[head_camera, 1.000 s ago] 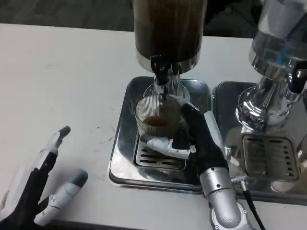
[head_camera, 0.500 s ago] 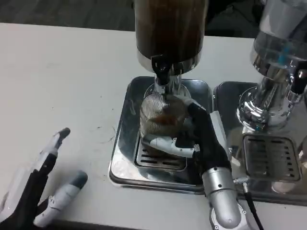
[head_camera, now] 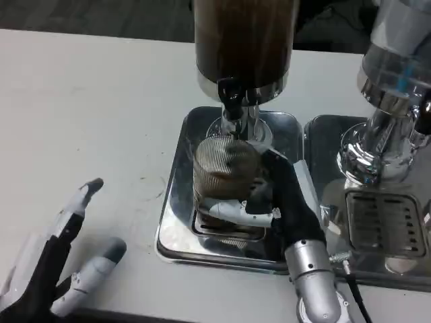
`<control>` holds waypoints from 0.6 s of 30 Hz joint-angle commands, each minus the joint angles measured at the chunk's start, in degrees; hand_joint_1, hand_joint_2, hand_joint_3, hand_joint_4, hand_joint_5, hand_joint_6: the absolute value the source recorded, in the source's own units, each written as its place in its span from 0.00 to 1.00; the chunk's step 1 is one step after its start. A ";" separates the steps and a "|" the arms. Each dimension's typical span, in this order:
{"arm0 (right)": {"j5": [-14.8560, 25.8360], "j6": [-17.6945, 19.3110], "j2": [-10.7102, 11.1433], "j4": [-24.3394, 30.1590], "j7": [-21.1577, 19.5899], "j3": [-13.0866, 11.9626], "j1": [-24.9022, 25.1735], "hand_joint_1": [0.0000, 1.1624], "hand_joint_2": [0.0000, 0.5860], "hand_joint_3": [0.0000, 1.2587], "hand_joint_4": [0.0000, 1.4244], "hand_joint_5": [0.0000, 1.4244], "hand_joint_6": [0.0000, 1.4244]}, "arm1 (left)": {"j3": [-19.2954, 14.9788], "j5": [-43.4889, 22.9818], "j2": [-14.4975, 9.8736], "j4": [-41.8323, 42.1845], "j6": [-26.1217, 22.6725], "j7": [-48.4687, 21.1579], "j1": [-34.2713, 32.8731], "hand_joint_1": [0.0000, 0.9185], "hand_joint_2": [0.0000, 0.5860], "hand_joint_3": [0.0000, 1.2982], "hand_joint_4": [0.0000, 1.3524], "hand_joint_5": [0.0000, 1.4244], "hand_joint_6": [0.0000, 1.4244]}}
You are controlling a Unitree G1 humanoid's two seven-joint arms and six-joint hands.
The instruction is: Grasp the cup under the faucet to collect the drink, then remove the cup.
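A ribbed clear cup [head_camera: 222, 168] with brown drink in it sits just below the black faucet [head_camera: 230, 94] of the dark drink dispenser [head_camera: 244, 40]. My right hand [head_camera: 279, 202] grips the cup from its right side, one white finger wrapped across its lower front. The cup hangs over the slotted drip grate [head_camera: 229, 232] of the steel tray [head_camera: 176, 222]. My left hand [head_camera: 57, 266] hovers open over the table at the bottom left, fingers spread, holding nothing.
A second dispenser [head_camera: 394, 87] with a chrome base stands at the right on its own tray with a drip grate [head_camera: 384, 225]. White tabletop stretches to the left of the trays.
My right hand has closed somewhat and tilted the cup; the drink's surface, seen from above before, is now hidden behind the ribbed wall. The left hand stayed put.
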State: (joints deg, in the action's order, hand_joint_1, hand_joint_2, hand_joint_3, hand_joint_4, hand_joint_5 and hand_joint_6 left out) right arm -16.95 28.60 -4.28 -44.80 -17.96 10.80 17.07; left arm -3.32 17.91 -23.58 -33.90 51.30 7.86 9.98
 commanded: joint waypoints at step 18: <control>-2.80 -3.00 2.55 11.34 0.45 1.02 -4.99 0.93 0.20 0.52 0.50 0.61 0.87 | 1.54 0.68 0.98 -0.93 -0.18 0.19 -1.75 0.00 0.25 0.04 0.00 0.04 0.00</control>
State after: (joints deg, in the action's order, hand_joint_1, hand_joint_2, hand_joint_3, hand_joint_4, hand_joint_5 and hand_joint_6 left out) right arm -19.78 25.53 -1.71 -36.26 -17.45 11.83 12.52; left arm -2.30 18.27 -22.71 -34.61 51.30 7.87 8.51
